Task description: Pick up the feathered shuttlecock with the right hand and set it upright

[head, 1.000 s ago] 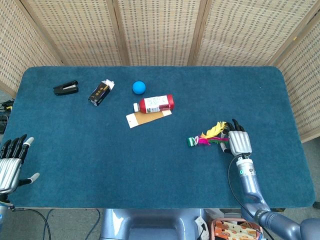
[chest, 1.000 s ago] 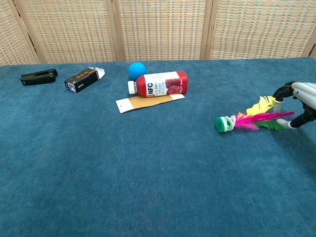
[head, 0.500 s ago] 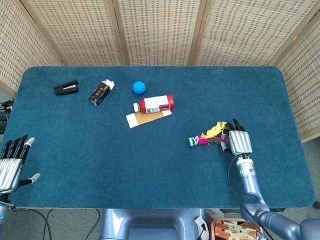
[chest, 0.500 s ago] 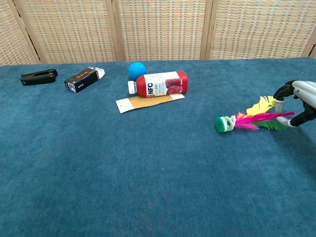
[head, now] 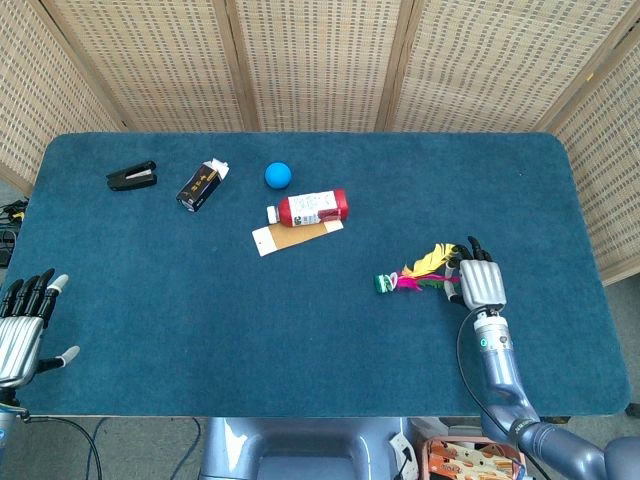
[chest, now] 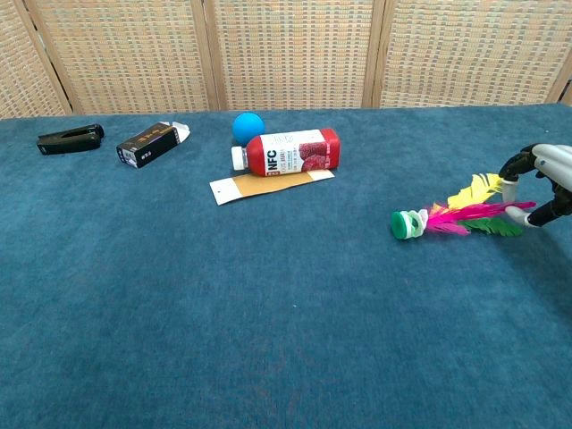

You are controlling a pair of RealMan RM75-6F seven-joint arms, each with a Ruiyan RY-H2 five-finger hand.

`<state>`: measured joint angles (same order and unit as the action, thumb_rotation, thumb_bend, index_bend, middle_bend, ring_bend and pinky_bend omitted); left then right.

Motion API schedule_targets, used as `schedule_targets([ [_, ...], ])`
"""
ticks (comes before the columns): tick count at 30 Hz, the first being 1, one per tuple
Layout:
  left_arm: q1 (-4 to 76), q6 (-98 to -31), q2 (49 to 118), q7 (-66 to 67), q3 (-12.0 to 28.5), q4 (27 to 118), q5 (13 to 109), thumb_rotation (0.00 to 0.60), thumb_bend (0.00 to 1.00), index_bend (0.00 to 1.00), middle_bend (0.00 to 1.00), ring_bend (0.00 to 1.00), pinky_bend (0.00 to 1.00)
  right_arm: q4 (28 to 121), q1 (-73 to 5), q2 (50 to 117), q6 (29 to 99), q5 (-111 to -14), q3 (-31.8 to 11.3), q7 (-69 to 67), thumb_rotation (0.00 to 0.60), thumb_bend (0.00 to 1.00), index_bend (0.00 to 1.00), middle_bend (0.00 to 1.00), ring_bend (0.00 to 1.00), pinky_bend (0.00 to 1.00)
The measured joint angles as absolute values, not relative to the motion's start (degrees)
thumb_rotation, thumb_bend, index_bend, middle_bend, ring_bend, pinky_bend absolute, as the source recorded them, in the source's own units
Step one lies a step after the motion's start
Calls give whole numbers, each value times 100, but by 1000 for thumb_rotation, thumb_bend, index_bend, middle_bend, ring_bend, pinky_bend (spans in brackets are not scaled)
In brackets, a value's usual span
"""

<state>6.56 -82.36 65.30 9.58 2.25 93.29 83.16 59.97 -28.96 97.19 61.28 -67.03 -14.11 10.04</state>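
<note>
Fingers (chest: 511, 178) of right hand (head: 480, 283) curled around tips of shuttlecock (chest: 451, 216) feathers, thumb and finger bracketing them; firm grip or mere touch, cannot tell. Shuttlecock lying flat on blue bench (head: 200, 330), right of centre, green base pointing left, feathers pointing right toward right hand. Left hand (head: 20, 325) hovering above near left edge, fingers spread, holding nothing. Far left of bench: stapler (head: 132, 176), small dark carton (head: 201, 185), blue ball (head: 278, 175), red bottle (head: 312, 208) lying on its side beside tan card (head: 290, 238).
</note>
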Motion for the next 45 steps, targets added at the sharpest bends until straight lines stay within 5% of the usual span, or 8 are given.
schedule_targets([
  [32,652,-8266,6505,913,219,9352,8348,600,119,0,0,0,0,7683,-3074,8515,6899,-6823,-1838,2094,600,411,576,224,59,205],
  [45,653,-8263,6499,924,207,9374,8363,600,119,0,0,0,0,7666,-3073,8582,6804,-6716,-1602,2138,600,411,576,224,59,205],
])
